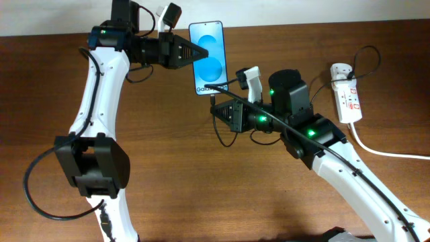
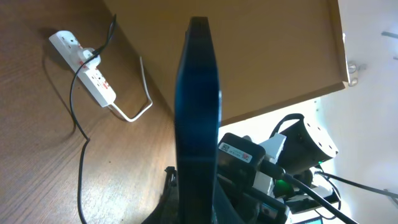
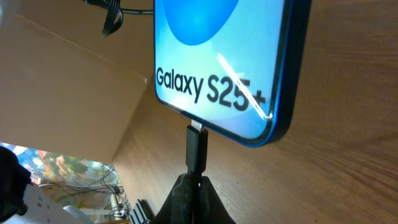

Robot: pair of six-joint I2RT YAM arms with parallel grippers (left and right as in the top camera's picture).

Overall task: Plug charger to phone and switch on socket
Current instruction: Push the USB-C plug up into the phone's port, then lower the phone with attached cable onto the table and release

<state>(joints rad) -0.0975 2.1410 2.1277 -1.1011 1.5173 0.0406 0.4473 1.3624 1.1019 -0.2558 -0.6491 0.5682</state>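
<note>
- Two grippers were engaged. The left gripper [image 1: 200, 51] was closed on the phone [image 1: 209, 60] at its left long edge, holding it raised, screen toward the overhead camera. The right gripper [image 3: 190, 186] was pinched narrow on the plug tip [image 3: 197, 146].
- Phone pos.: far centre of the table [image 1: 168, 175], between the two arms. Its long axis ran from high to low, with the "Galaxy S25+" end at the bottom.
- Key relation: the plug sat directly below the phone's bottom edge, with its axis approx. in line with the phone's long axis. Insertion dir. was therefore upward, along that axis.
- Right wrist view: the tip met the port at mid-bottom edge. A sliver of bright metal showed at the joint, so seating was judged partial. Full seating could not be confirmed.
- The charger cable [image 2: 78, 143] trailed right to the adapter [image 1: 340, 70], which sat on the socket [image 1: 348, 101].
- Socket pos.: far right, well apart from the phone and nearer the right arm. Its long axis was roughly far-to-near. Switch state could not be read.
- Judgement: next was a short straight push. Any lateral offset risked a jammed or bent tip.
</note>
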